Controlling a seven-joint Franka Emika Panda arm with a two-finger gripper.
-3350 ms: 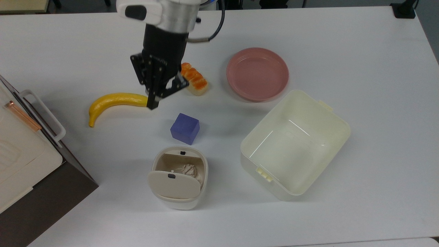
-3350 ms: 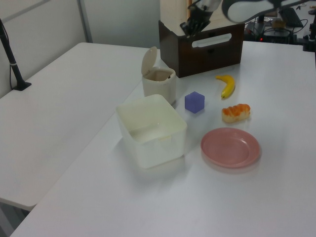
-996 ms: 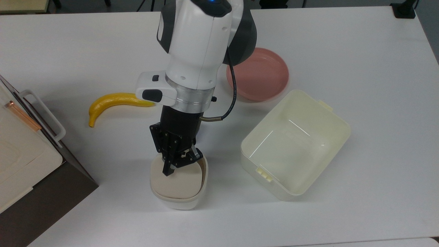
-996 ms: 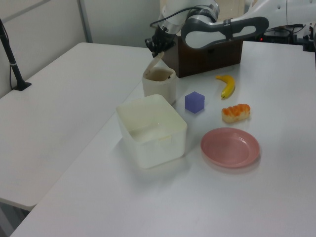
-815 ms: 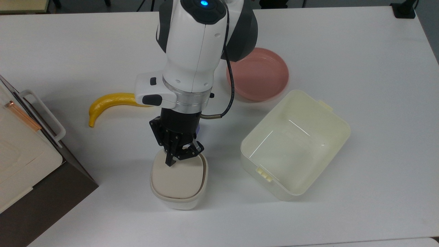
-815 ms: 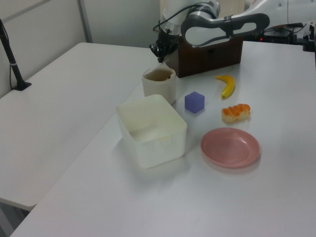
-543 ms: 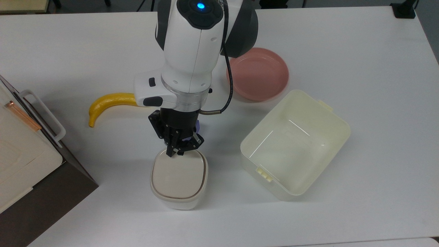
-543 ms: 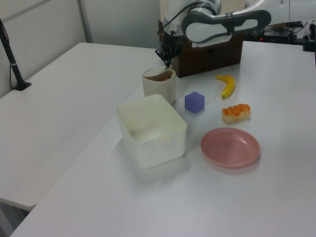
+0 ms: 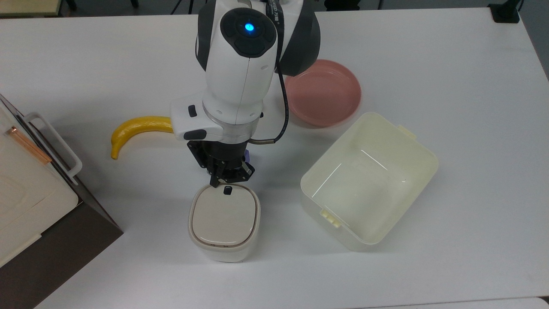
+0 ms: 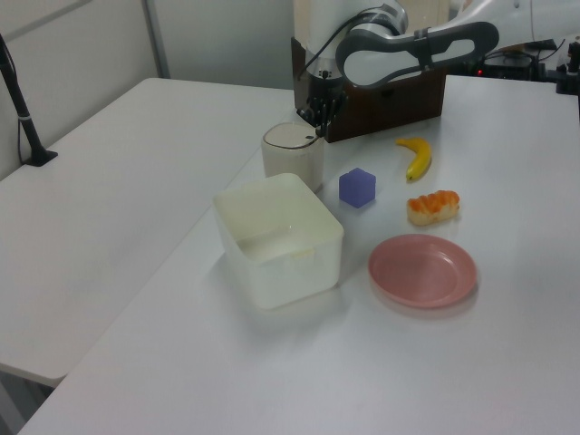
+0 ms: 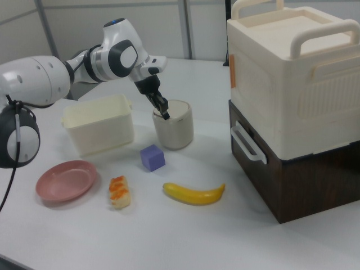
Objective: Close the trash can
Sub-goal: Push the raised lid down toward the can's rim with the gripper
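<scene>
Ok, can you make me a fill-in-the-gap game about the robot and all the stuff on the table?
1. The trash can has its beige lid lying flat, so it is ____.
2. The fruit lying on the table is a yellow ____.
3. The round plate is coloured ____.
4. The little cube next to the trash can is coloured ____.

Missing words: closed; banana; pink; purple

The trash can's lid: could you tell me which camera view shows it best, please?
The top view: it looks straight down on the trash can's beige lid, flat inside the rim, latch button by the pincer. The left view gives a small slanted oval of it; the right view gives its near edge.
</scene>
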